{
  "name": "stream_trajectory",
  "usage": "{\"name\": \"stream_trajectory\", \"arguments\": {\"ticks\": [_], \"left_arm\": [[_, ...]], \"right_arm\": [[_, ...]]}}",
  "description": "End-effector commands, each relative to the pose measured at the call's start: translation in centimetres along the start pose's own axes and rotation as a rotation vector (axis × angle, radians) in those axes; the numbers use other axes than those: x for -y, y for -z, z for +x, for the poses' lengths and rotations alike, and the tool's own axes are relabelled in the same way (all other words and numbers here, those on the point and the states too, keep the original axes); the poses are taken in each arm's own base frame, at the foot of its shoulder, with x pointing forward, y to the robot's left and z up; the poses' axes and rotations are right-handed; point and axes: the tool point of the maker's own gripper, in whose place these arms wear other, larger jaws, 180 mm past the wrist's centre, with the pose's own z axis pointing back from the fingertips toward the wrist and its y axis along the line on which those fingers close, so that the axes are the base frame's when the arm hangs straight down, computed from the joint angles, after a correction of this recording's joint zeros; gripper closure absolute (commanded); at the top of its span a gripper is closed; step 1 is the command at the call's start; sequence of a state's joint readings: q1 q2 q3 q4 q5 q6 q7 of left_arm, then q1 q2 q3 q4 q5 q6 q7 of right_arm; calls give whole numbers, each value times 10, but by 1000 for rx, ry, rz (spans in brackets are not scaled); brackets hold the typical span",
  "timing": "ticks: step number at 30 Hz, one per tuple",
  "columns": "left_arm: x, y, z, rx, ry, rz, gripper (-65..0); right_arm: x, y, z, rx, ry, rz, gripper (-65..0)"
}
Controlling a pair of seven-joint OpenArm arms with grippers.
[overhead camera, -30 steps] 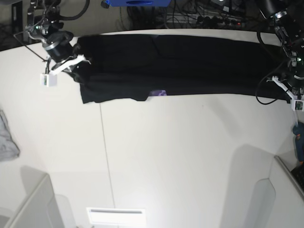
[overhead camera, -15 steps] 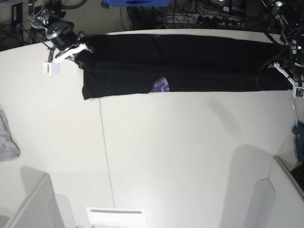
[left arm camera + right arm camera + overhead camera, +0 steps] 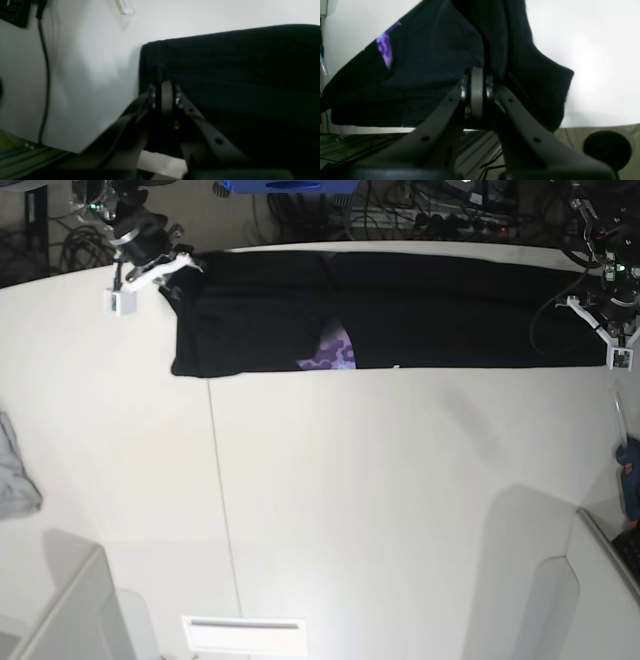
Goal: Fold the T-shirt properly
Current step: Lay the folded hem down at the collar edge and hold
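**Shirt stretched between both arms at the far edge of the table**

Cloth is what I have in both hands. My left gripper (image 3: 163, 96) has its jaws together on one end of the T-shirt (image 3: 400, 310), and my right gripper (image 3: 476, 88) is pinched shut on the opposite end, where the black fabric bunches up over the fingertips in its wrist view. In the base view the left gripper (image 3: 605, 330) sits at the right end of the garment and the right gripper (image 3: 165, 270) at the left end.

The shirt lies as a long, narrow black band along the far side of the white table (image 3: 350, 510), its back edge near the table's far rim. Its long axis runs side to side across the base view, from one gripper to the other. A patch of the purple print (image 3: 332, 355) peeks out at the near edge, left of the middle, so the printed face looks mostly tucked inside.

I judge this to be mid-fold: a lengthwise fold is in hand, with both ends gripped. Next I would need to keep both ends level and evenly tensioned, bring them down so the edges meet without wrinkles, and only then release. That exposed print suggests a layer sitting unevenly there.

The small grey cloth (image 3: 15, 470) lies well apart at the left edge.
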State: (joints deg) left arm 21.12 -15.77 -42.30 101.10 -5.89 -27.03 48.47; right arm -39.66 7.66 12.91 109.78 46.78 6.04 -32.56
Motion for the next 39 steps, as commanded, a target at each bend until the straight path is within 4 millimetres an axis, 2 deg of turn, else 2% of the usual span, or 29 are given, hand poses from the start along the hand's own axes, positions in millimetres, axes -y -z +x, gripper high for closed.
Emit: {"name": "stream_trajectory", "arguments": {"ticks": [1,5,16,17,20,24,26,30,33,35,36,38,39], "left_arm": [[-10,-4,9,28,12,28,0],[-9,-5,-1,6,20,25,0],[-12,-9,-11,-17,34,32,0],[-12,-10,-11,-17,36,32,-21],[-12,-14,-10,-12,49,35,-181],[-12,-20,-4,9,63,41,-351],[-15,-24,-1,21,60,52,-405],[-28,-35,-1,47,2,100,-446],[-26,-42,4,71,-14,110,-438],[-23,-41,2,68,-22,105,-387],[-21,-41,1,68,-27,101,-308],[-10,-36,2,68,-27,72,-66],[-7,-32,1,60,-32,64,0]], "right_arm": [[-1,-3,8,27,-19,5,0],[2,-3,8,29,-18,-3,0],[4,-4,7,24,-17,-8,0],[4,-4,7,24,-17,-9,0],[4,-5,8,30,-17,-10,-15],[3,-11,10,67,-18,-12,-191],[4,-17,14,114,-17,-17,-233],[-1,-26,23,180,-29,-11,-236],[-12,-28,26,187,-58,33,-236],[-25,-29,25,187,-97,98,-216],[-32,-29,24,185,-120,136,-174],[-40,-28,23,180,-144,176,-26],[-41,-26,21,159,-152,183,0]]}}
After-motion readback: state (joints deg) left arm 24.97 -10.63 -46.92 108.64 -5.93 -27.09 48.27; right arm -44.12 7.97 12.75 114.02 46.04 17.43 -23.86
